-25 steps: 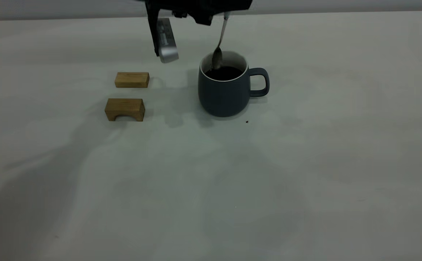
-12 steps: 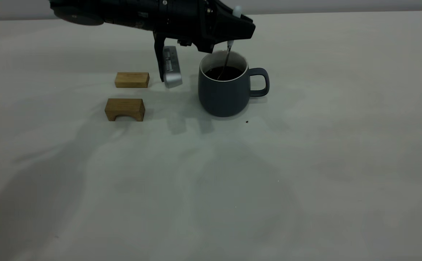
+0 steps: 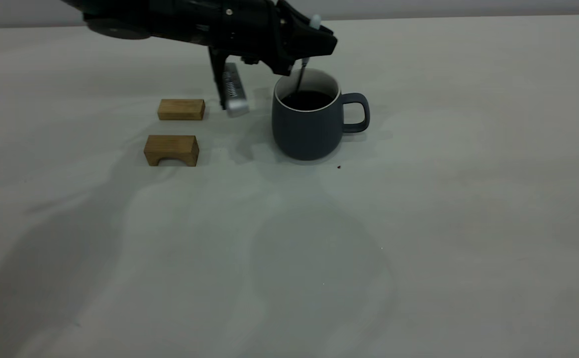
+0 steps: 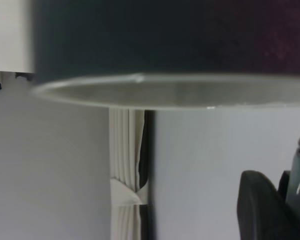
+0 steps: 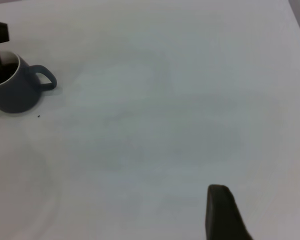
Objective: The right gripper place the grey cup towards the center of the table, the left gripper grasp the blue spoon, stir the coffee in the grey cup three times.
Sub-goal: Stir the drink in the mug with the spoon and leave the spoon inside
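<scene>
The grey cup (image 3: 308, 127) stands on the table (image 3: 419, 223) a little back of its middle, handle to the right, with dark coffee (image 3: 309, 100) inside. My left gripper (image 3: 308, 47) hovers just over the cup's rim, shut on the blue spoon (image 3: 300, 77). The spoon's pale handle tip pokes out above the fingers, and its metal neck runs down into the coffee near the left side; the bowl is under the liquid. In the left wrist view the cup (image 4: 170, 45) fills the top of the frame close up. My right gripper (image 5: 265, 220) is open, far from the cup (image 5: 15, 92).
Two small wooden blocks lie left of the cup: a flat one (image 3: 181, 109) and an arched one (image 3: 171, 149). The left arm's silver module (image 3: 233, 92) hangs between the blocks and the cup. A dark speck (image 3: 338, 167) sits just before the cup.
The left gripper came down and the spoon's bowl sank into the coffee. Since half a second ago it has shifted left, carrying the spoon toward the cup's left side.
</scene>
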